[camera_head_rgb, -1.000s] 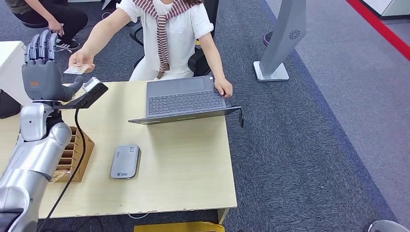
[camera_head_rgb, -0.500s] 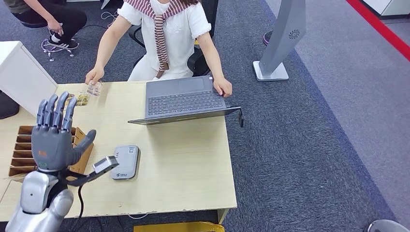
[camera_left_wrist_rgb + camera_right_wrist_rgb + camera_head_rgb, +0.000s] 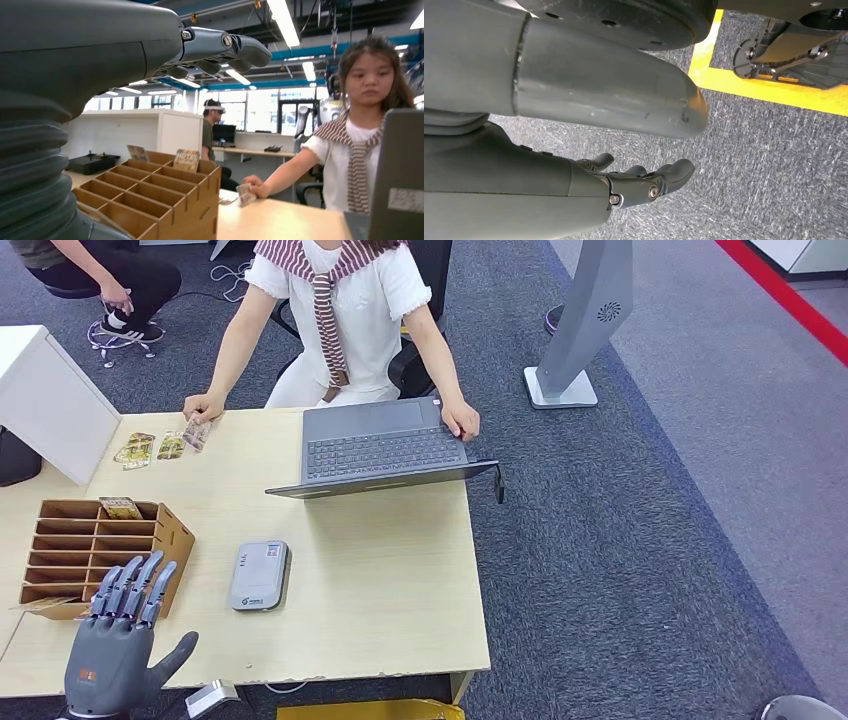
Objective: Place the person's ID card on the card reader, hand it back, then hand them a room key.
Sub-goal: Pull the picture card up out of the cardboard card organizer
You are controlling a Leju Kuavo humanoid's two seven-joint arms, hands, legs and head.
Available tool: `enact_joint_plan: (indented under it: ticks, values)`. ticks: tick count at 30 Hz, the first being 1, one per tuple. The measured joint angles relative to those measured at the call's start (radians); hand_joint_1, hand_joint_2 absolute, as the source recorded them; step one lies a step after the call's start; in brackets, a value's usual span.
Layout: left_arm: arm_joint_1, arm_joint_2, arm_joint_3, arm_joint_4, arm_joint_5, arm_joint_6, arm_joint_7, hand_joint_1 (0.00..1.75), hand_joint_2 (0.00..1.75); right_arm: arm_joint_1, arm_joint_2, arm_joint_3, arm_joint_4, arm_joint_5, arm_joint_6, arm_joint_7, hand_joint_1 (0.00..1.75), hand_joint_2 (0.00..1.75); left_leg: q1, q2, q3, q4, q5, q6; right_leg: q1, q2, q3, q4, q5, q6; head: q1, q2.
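My left hand (image 3: 115, 645) hangs low at the table's front left corner, fingers spread, holding nothing. The grey card reader (image 3: 258, 575) lies flat on the table to its right, with no card on it. The wooden key holder (image 3: 100, 550) stands just beyond my hand, with a hotel key card (image 3: 186, 160) upright in a far slot. At the far left of the table the person's hand (image 3: 202, 407) rests on a card (image 3: 195, 433), beside two more cards (image 3: 135, 448). My right hand (image 3: 639, 182) hangs over the carpet, loosely extended and empty.
An open laptop (image 3: 385, 445) sits at the table's far right under the seated person's other hand. A white box (image 3: 50, 400) stands to the left of the table. A second person sits at the back left. A grey pillar stand (image 3: 580, 330) rises on the carpet to the right.
My left arm has dropped from beside the person's raised hand to the table's front edge. The person has brought the card down onto the table next to the other cards.
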Motion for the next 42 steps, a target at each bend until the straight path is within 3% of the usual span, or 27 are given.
enact_joint_plan:
  ticks: [9, 42]
  values:
    - [0.004, 0.039, 0.006, 0.023, 0.002, -0.033, 0.044, 0.00, 1.75, 0.000, 0.000, -0.002, 0.000, 0.002, 0.007, 0.000, 0.00, 0.00, 0.000, 0.000, 0.000, 0.000, 0.000, 0.000, 0.000, 0.000, 0.000, 0.000, 0.000, 0.000, 0.000, 0.000]
    - [-0.061, 0.031, 0.205, 0.251, 0.010, -0.054, 0.062, 0.00, 1.75, -0.001, -0.002, -0.002, -0.002, 0.040, 0.017, -0.004, 0.00, 0.00, 0.000, 0.000, 0.000, 0.000, 0.000, 0.000, 0.000, 0.000, 0.000, 0.000, 0.000, 0.000, 0.000, 0.000]
